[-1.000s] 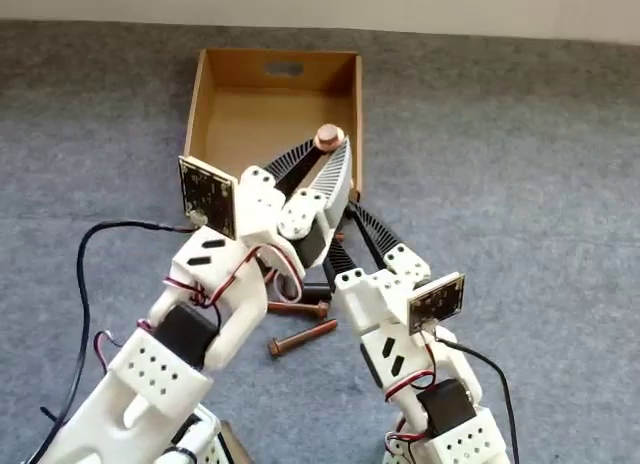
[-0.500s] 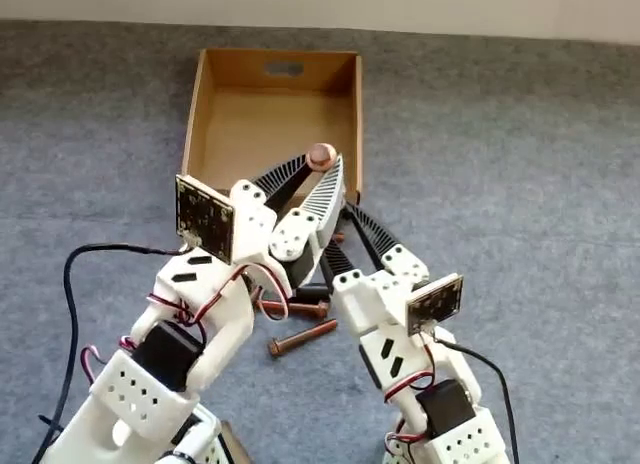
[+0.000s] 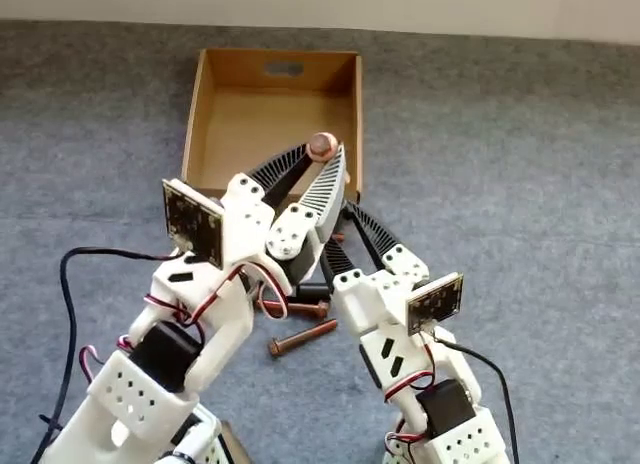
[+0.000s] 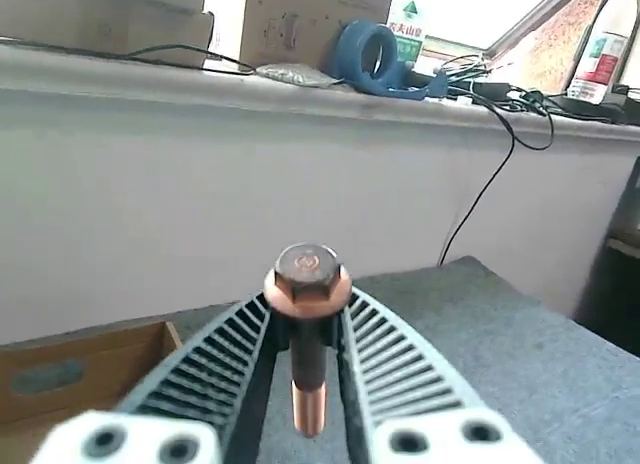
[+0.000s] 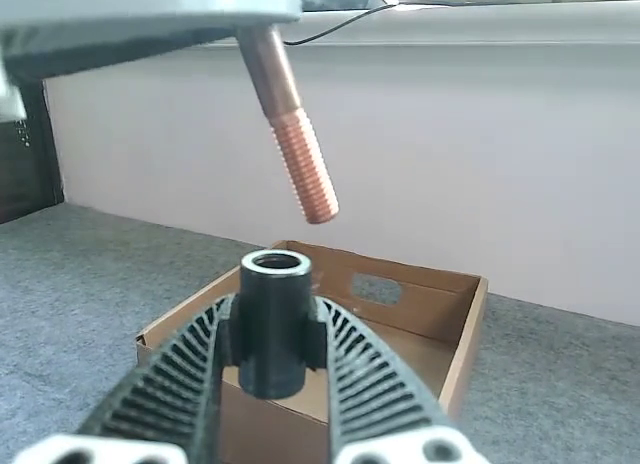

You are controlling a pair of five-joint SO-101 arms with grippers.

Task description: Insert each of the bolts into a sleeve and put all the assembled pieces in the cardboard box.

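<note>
My left gripper (image 3: 322, 154) is shut on a copper bolt (image 3: 322, 145), held head up over the near right corner of the cardboard box (image 3: 232, 109). In the left wrist view the bolt (image 4: 308, 329) hangs between the ribbed fingers (image 4: 385, 359), threads down. My right gripper (image 5: 272, 334) is shut on an upright black sleeve (image 5: 272, 279). The bolt's threaded tip (image 5: 303, 174) hangs tilted just above the sleeve's mouth, slightly off to one side. From above, the right gripper (image 3: 346, 224) lies under the left one, and its sleeve is hidden.
Two loose copper bolts (image 3: 299, 309) (image 3: 301, 337) lie on the grey carpet between the arms, and a black sleeve (image 3: 314, 290) lies beside them. The box interior (image 5: 420, 334) holds nothing I can see. Open carpet stretches to the right.
The left arm drew back and shifted left, bringing the bolt slightly nearer and higher over the box's near edge. The right arm stayed still.
</note>
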